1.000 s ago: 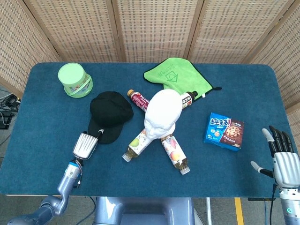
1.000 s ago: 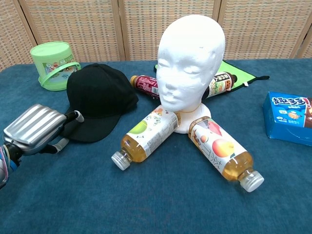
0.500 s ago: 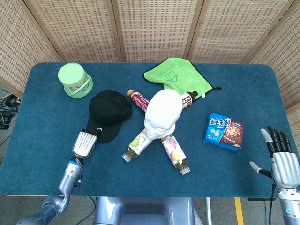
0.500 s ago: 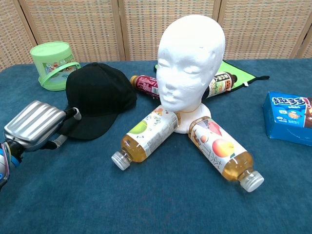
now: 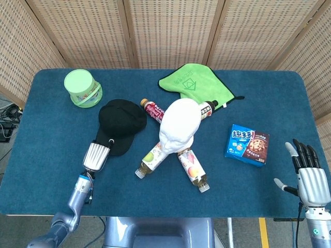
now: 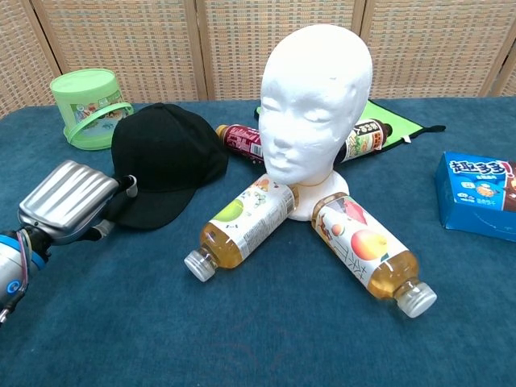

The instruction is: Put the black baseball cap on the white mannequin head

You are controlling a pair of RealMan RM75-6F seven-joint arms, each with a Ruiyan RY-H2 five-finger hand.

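Reaching in from the lower left of the frame, the left robot hand sat right at the brim of the black baseball cap, most likely so it could grab the cap where it is thin and easy to hold. Its fingers were tucked under the silver back, so I could not tell if they were pinching the brim or just touching it. The cap lay flat on the tabletop, left of the middle, just beside the white mannequin head. The head stood upright in the middle with bottles lying around its base. The right robot hand waited at the lower right with its fingers spread and nothing in it. Compared with a second ago, the left robot hand had turned a little and slid closer to the cap, and the cap had shifted slightly.
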